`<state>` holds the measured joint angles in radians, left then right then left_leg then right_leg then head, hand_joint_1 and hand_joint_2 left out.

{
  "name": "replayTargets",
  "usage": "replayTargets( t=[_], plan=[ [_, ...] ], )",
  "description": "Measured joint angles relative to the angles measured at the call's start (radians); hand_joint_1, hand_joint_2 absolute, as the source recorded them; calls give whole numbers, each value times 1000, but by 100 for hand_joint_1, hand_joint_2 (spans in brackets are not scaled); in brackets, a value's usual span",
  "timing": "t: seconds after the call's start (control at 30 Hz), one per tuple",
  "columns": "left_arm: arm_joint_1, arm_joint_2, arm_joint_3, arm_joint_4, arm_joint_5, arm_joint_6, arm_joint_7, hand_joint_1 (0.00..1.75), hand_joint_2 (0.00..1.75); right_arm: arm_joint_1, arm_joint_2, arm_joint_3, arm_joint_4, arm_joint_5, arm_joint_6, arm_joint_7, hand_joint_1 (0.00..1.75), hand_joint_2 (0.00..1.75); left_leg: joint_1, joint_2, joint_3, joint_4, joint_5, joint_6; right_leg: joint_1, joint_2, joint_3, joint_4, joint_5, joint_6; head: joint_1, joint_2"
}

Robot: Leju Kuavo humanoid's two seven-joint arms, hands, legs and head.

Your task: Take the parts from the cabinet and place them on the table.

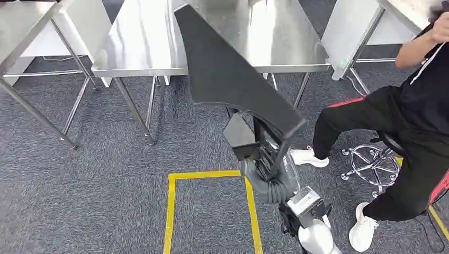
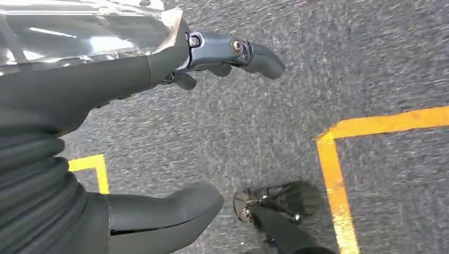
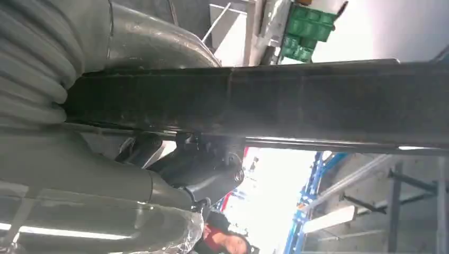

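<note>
One black part (image 1: 233,69) is held tight by the right hand (image 1: 265,161), up at 12 o'clock near the table (image 1: 137,47). Left hand (image 2: 159,132) hangs w/ fingers apart. Part not set down yet.

Grey carpet (image 1: 106,174) covers the floor, marked with yellow tape (image 1: 171,211) forming a rectangle's corner. Beyond it stand stainless steel tables (image 1: 143,42) on thin metal legs, their tops reflecting bright overhead light. A person (image 1: 418,121) in black clothes and white shoes sits on a chrome-based stool (image 1: 373,164) near the right-hand table's corner. The left wrist view shows more carpet and tape
</note>
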<state>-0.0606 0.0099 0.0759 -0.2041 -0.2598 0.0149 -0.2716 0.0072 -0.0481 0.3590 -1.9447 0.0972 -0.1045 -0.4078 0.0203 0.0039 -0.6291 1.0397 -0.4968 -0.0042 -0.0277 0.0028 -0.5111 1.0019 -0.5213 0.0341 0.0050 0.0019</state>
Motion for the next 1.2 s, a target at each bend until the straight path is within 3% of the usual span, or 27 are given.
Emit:
replayTargets(
  t=[0.03, 0.07, 0.1, 0.13, 0.17, 0.27, 0.3, 0.33, 0.4, 0.43, 0.47, 0.5, 0.53, 0.57, 0.6, 0.63, 0.67, 0.7, 0.73, 0.93, 1.0, 1.03, 1.07, 1.1, 1.13, 1.17, 1.2],
  plan=[
    [1, 0, 0, 0, 0, 0, 0, 0, 175, 0, 2, 0, 0, 6, 0, 1, 175, 175, -3, -3, 11, -6, 22, 10, 5, -1, -5, -4, -5, 8, 5, 0],
    [5, 0, 0, 0, 0, 0, 0, 0, 175, 2, 2, 0, -1, 11, 0, 1, 175, 175, -4, -4, 10, -8, 28, 23, 8, -1, 17, 12, 1, 18, 2, 0],
    [6, 0, 0, 0, 0, -2, -1, 0, 175, 1, 3, -2, -4, 11, 0, 1, 175, 175, -5, -7, 29, -10, 28, 31, 7, -3, 23, 10, -4, 25, 4, 0],
    [6, -2, 0, 0, 0, -2, -1, 0, 175, 1, 3, -5, -5, 16, 0, 2, 175, 175, -5, -5, 43, -17, 29, 41, 3, -3, 13, 28, -16, 25, 3, 0],
    [2, -2, 0, 0, 0, -2, -2, 0, 175, -2, 3, -6, -6, 18, 0, 2, 175, 175, -6, -7, 48, -18, 25, 48, 4, -2, -16, 77, -25, 23, 3, 0],
    [0, 0, 0, 0, 0, -3, -2, 0, 175, -1, 3, -8, -7, 19, 0, 2, 175, 175, -11, -10, 56, -18, 10, 62, 8, -1, -169, 298, -100, 9, 4, 0],
    [1, 0, 0, 0, 0, -3, -2, 0, 175, 1, 3, -8, -7, 19, 0, 2, 175, 175, -15, -13, 64, -18, 2, 62, 8, -2, -200, 319, -108, 12, 4, 0],
    [2, -1, 0, 0, 0, -3, -2, 0, 175, 3, 2, -9, -7, 19, 0, 2, 175, 175, -18, -15, 75, -18, -6, 62, 8, -2, -203, 292, -96, 17, 3, 0],
    [2, -3, 0, 0, 0, -3, -2, 0, 175, 3, 2, -11, -7, 19, 0, 2, 175, 175, -20, -20, 102, -18, -24, 60, 11, -2, -165, 158, -21, 34, 4, 0],
    [2, -4, 0, 0, 0, -3, -4, 0, 175, 3, 3, -12, -7, 18, 0, 2, 175, 175, -21, -20, 112, -19, -35, 58, 17, -3, -136, 63, 44, 36, 5, 0],
    [2, -7, 0, 1, 0, -3, -4, 0, 175, 6, 3, -14, -7, 18, 0, 2, 175, 175, -22, -21, 117, -18, -45, 54, 21, -5, -134, 35, 90, 19, 0, 0],
    [2, -6, 0, 0, 0, -3, -4, 0, 175, 4, 3, -16, -7, 17, 0, 2, 175, 175, -24, -25, 120, -20, -50, 46, 27, -6, -133, 27, 79, -1, 3, 0],
    [-1, -6, 0, 0, 0, -3, -4, 0, 175, 5, 3, -17, -8, 18, 0, 3, 175, 175, -23, -23, 117, -26, -54, 40, 32, -4, -119, 27, 88, -9, 2, 0],
    [1, -6, 0, 0, 0, -3, -4, 0, 175, 7, 3, -18, -9, 17, 0, 3, 175, 175, -23, -23, 128, -16, -46, 37, 29, -3, -127, 16, 90, -16, 2, 0],
    [1, -6, 0, 0, 0, -3, -4, 0, 175, 6, 3, -19, -10, 17, 0, 3, 175, 175, -23, -22, 131, -15, -42, 33, 23, -2, -107, 13, 90, -21, 3, 0],
    [-1, -5, 1, 0, 0, -3, -4, 0, 175, 7, 7, -19, -11, 18, 0, 3, 175, 175, -20, -19, 107, 16, -39, 28, 9, -1, -89, 1, 88, -24, 4, 0],
    [-3, -6, 0, 0, 0, -3, -5, 0, 175, 5, 7, -20, -12, 18, 0, 3, 175, 175, -19, -17, 77, 79, -29, 25, 10, -2, -75, -5, 83, -31, 3, 0],
    [-4, -7, 0, 0, 0, -3, -5, 0, 175, 4, 9, -20, -13, 18, 0, 3, 175, 175, -16, -17, 35, 146, -38, 19, 10, -3, -68, -6, 78, -38, 4, 0],
    [-3, -5, 1, 0, 0, -3, -5, 0, 175, 6, 10, -20, -13, 18, 0, 3, 175, 175, -12, -15, -11, 210, -71, 13, 10, -3, -60, -6, 71, -46, 3, 0],
    [-3, -5, 1, 0, 0, -3, -5, 0, 175, 7, 10, -20, -13, 18, 0, 3, 175, 175, -10, -14, -34, 237, -94, 8, 10, -3, -56, -6, 66, -46, 3, 0],
    [-2, -3, 1, 0, 0, -3, -5, 0, 175, 9, 10, -20, -13, 18, 0, 3, 175, 175, -7, -13, -62, 263, -125, 2, 9, -2, -49, -6, 61, -46, 3, 0],
    [1, -3, 2, 0, 2, -3, -5, 0, 175, 14, 10, -21, -13, 17, 0, 1, 175, 175, 8, -8, -79, 189, -99, -13, 2, 3, -17, -6, 35, -36, 3, 0],
    [0, -5, 9, 0, 5, -2, -6, 0, 175, 13, 11, -23, -13, 16, 1, -1, 175, 175, 13, 9, -13, -5, 38, -12, 4, 6, 15, -4, 0, -9, 1, 0],
    [-2, -5, 11, -1, 5, -2, -6, 0, 175, 9, 11, -24, -14, 15, 1, -2, 175, 175, 9, 5, -7, -5, 43, -2, 10, 4, 11, -11, -6, 0, 3, 0],
    [0, -5, 11, -1, 5, -2, -6, 0, 175, 7, 12, -24, -14, 15, 2, -2, 175, 175, 8, 2, -7, -13, 52, 13, 11, 5, 34, 3, 2, 12, 1, 0],
    [0, -6, 12, -1, 5, -2, -6, 0, 175, 8, 12, -24, -15, 14, 2, -3, 175, 175, 5, 2, 2, -13, 51, 24, 12, 5, 37, -1, 4, 21, 3, 0],
    [0, -5, 12, -2, 5, -1, -7, 0, 175, 6, 11, -25, -16, 13, 2, -3, 175, 175, 8, -2, 25, -19, 55, 32, 10, 3, 27, 7, -3, 26, 2, 0]
  ],
)
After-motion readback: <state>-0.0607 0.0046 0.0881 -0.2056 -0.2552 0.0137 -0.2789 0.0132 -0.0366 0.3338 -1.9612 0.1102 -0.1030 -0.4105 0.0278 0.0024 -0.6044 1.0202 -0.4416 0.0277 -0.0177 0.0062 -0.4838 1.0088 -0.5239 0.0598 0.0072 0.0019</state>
